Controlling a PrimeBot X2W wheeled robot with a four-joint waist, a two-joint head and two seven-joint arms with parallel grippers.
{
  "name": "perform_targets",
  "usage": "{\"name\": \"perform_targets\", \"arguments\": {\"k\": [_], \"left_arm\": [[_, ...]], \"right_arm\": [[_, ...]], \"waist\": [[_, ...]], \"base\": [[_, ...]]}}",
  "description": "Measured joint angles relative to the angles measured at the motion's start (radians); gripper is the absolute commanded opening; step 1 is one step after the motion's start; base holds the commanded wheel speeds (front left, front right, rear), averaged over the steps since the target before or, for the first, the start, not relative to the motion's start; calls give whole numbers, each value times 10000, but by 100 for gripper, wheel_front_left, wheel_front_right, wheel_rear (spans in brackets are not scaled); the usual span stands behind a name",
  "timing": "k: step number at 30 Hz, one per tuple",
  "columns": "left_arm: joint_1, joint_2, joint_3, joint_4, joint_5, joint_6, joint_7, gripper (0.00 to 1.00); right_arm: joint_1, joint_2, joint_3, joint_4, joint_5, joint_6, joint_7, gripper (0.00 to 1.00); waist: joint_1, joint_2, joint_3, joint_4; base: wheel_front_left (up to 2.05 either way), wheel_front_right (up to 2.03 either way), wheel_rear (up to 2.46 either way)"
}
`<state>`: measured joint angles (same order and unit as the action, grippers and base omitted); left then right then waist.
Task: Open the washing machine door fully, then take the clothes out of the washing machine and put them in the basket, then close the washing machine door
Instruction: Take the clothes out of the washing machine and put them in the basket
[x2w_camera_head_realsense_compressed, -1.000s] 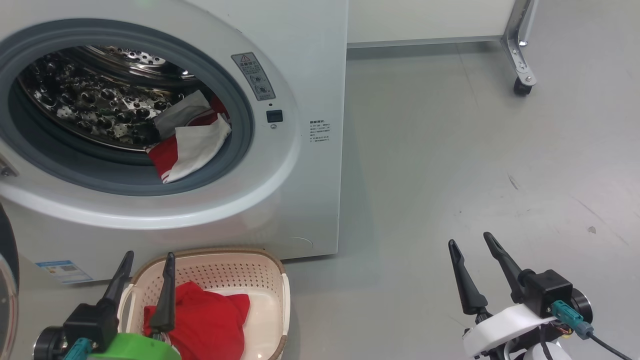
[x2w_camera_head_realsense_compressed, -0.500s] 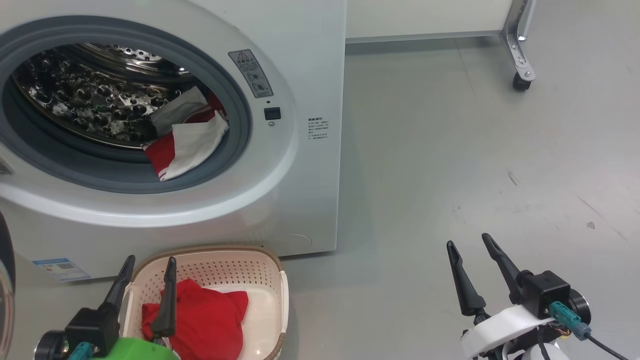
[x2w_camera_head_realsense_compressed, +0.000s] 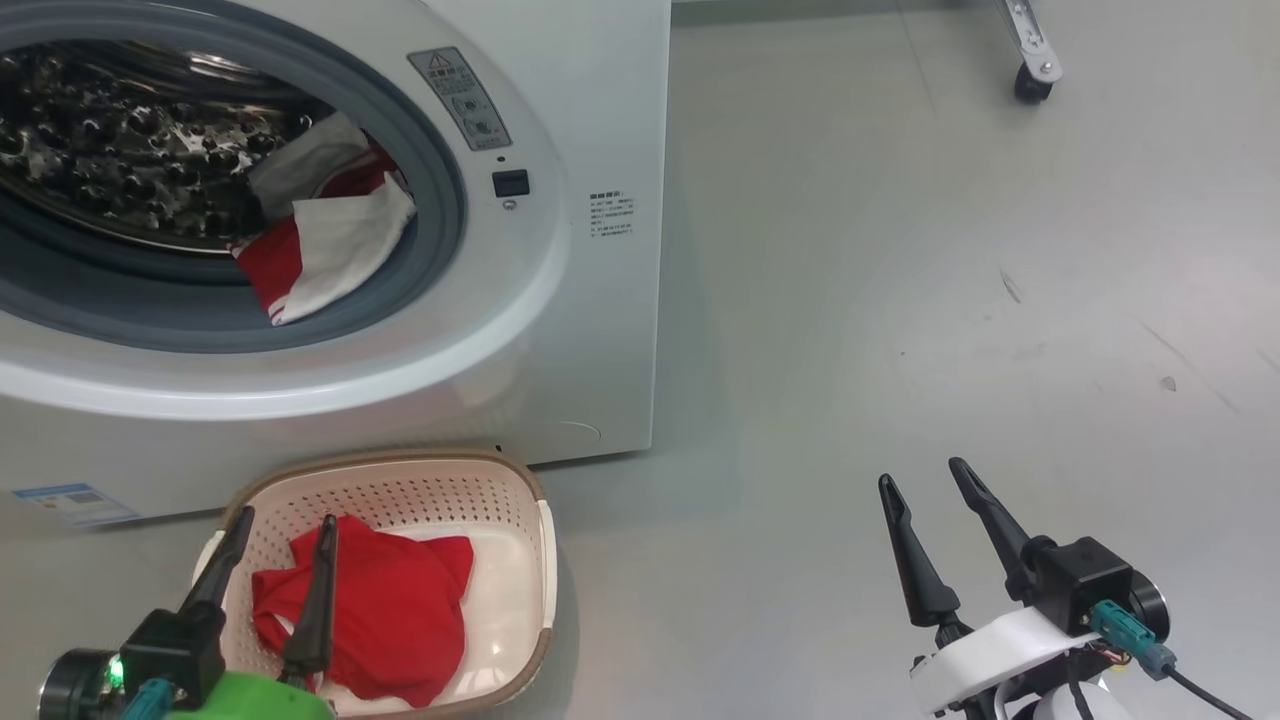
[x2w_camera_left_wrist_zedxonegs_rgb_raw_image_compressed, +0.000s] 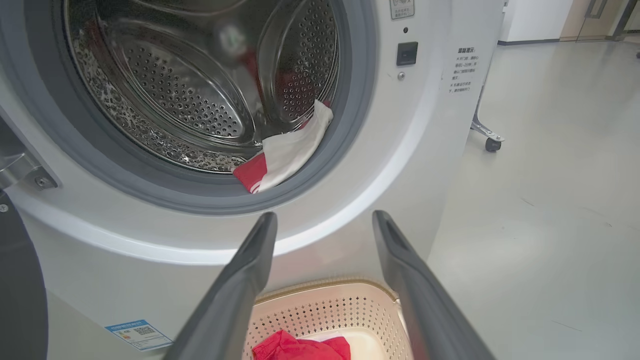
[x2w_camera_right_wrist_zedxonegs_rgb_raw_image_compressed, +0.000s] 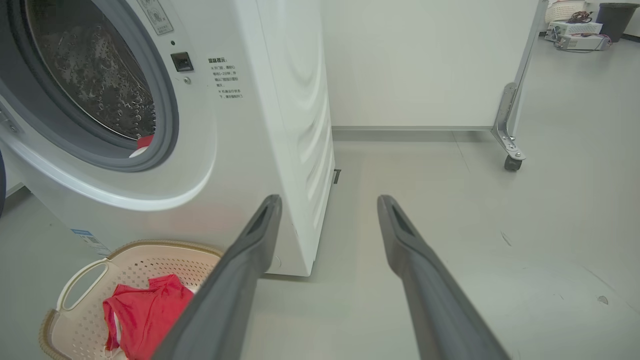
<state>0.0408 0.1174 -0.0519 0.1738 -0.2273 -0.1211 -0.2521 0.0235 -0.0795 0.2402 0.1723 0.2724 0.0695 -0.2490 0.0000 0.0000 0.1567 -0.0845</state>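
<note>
The white washing machine (x2w_camera_head_realsense_compressed: 560, 330) stands with its drum mouth uncovered. A red and white garment (x2w_camera_head_realsense_compressed: 320, 240) lies at the drum's right lip, also seen in the left wrist view (x2w_camera_left_wrist_zedxonegs_rgb_raw_image_compressed: 290, 150). A dark edge of the door (x2w_camera_left_wrist_zedxonegs_rgb_raw_image_compressed: 20, 290) shows at the lower left, swung aside. The cream basket (x2w_camera_head_realsense_compressed: 400, 480) sits on the floor before the machine with a red garment (x2w_camera_head_realsense_compressed: 370, 610) in it. My left gripper (x2w_camera_head_realsense_compressed: 285, 525) hovers open over the basket, holding nothing. My right gripper (x2w_camera_head_realsense_compressed: 921, 472) is open over bare floor to the right, well clear of the machine.
Grey floor (x2w_camera_head_realsense_compressed: 900, 300) spreads to the right of the machine. A metal frame leg on a castor (x2w_camera_head_realsense_compressed: 1030, 80) stands at the far right. A blue label sticker (x2w_camera_head_realsense_compressed: 70, 503) marks the machine's lower front, left of the basket.
The head camera has turned, so the machine and basket sit further up and left in its picture. Both grippers stay open and sink a little; nothing was picked up or released.
</note>
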Motion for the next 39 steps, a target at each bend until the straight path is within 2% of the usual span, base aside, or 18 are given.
{"name": "perform_targets", "arguments": {"k": [8,14,22,27,39], "left_arm": [[-920,656,-155,6,-203,0,257,100],[-2151,1503,-75,-217,-644,0,953,100],[-3993,2357,242,-65,-1994,0,2479,100],[-5031,2545,474,487,-3083,0,3626,100],[-7270,3367,568,1732,-3455,0,5683,100]], "right_arm": [[-214,54,173,-221,-6,-4,0,100],[-566,90,238,-389,-25,-8,0,100],[-1075,142,374,-451,-36,-13,0,100],[-1319,174,460,-445,-35,-17,0,100],[-1660,232,627,-470,-35,-102,0,100]], "waist": [[0,0,931,-212],[0,0,1721,-405],[0,0,2746,-717],[0,0,3239,-996],[0,0,4092,-1675]], "base": [[0,0,0],[0,0,0],[0,0,0],[0,0,0],[0,0,0]]}}
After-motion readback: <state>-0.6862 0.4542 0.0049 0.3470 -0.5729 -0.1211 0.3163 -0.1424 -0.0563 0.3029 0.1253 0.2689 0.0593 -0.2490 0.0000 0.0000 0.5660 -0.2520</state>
